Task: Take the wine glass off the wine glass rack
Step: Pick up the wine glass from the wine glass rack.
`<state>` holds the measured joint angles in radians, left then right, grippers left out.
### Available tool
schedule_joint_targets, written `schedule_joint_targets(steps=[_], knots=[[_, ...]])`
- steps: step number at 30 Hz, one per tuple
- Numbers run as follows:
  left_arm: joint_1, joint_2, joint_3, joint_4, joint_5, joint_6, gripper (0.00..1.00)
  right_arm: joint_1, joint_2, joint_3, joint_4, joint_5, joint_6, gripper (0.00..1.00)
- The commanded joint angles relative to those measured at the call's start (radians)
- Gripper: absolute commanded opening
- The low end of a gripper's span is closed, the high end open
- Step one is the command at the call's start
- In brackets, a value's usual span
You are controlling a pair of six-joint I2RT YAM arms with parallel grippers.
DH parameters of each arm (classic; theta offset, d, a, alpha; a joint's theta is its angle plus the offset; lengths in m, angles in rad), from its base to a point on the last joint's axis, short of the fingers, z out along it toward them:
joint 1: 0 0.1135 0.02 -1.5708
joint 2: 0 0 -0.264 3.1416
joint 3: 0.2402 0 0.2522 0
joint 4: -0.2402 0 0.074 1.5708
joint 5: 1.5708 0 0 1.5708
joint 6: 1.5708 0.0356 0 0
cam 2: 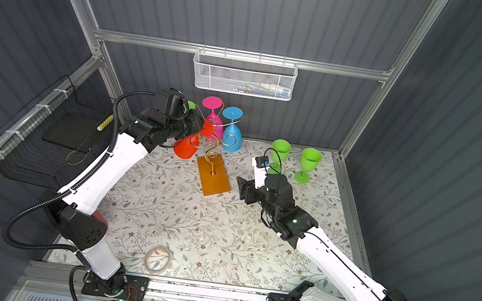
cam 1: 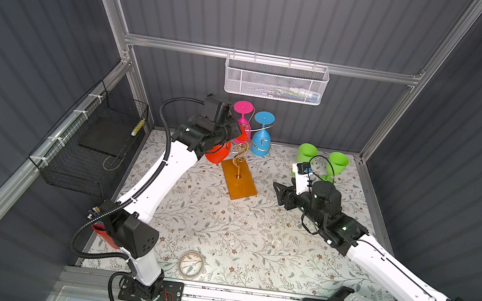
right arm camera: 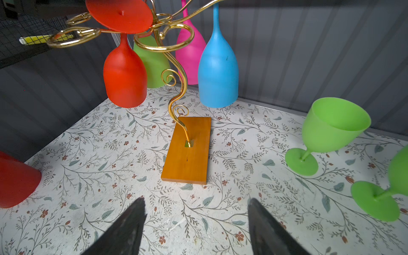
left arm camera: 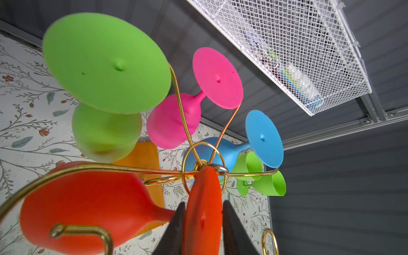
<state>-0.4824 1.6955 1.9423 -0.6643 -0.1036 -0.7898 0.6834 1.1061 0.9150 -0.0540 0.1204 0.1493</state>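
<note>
The wine glass rack (cam 1: 238, 180) (cam 2: 213, 176) (right arm camera: 187, 154) is a gold wire stand on an orange-brown wooden base near the back of the table. A red wine glass (cam 1: 216, 154) (cam 2: 184, 149) (right arm camera: 124, 79) hangs upside down from one of its arms. My left gripper (left arm camera: 204, 203) (cam 1: 231, 132) (cam 2: 199, 125) is up at the rack's top, its two black fingers pressed on either side of the red glass's foot (left arm camera: 203, 212). My right gripper (right arm camera: 196, 201) (cam 1: 278, 192) (cam 2: 242, 187) is open and holds nothing, low over the table to the right of the base.
Pink (cam 1: 243, 108), blue (cam 1: 262, 141) and green (left arm camera: 106, 64) glasses also hang on the rack. Two green glasses (cam 1: 307, 153) (cam 1: 337, 162) stand at the back right. A red cup (right arm camera: 15, 181) sits at the left edge. A white basket (cam 1: 276, 80) hangs on the back wall and a black wire basket (cam 1: 95, 142) on the left wall.
</note>
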Motion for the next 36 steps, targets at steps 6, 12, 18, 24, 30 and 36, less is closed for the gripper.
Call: schedule_joint_targets(steps=[6, 12, 18, 24, 30, 36], knots=[[0.005, -0.003, -0.007, 0.014, 0.011, -0.005, 0.21, 0.005, -0.003, 0.007, 0.000, 0.010, 0.002, 0.74], [0.008, -0.012, -0.025, 0.022, 0.011, -0.014, 0.14, 0.007, -0.004, 0.006, 0.001, 0.010, 0.005, 0.74], [0.018, -0.024, -0.058, 0.044, 0.027, -0.036, 0.06, 0.006, -0.004, 0.004, 0.002, 0.010, 0.006, 0.74], [0.025, -0.044, -0.067, 0.055, 0.031, -0.049, 0.02, 0.007, -0.002, 0.005, 0.003, 0.010, 0.006, 0.74], [0.046, -0.086, -0.101, 0.075, 0.036, -0.076, 0.00, 0.005, 0.002, 0.007, 0.003, 0.007, 0.009, 0.74], [0.066, -0.137, -0.166, 0.122, 0.045, -0.115, 0.00, 0.006, 0.001, 0.012, -0.003, 0.003, 0.012, 0.74]])
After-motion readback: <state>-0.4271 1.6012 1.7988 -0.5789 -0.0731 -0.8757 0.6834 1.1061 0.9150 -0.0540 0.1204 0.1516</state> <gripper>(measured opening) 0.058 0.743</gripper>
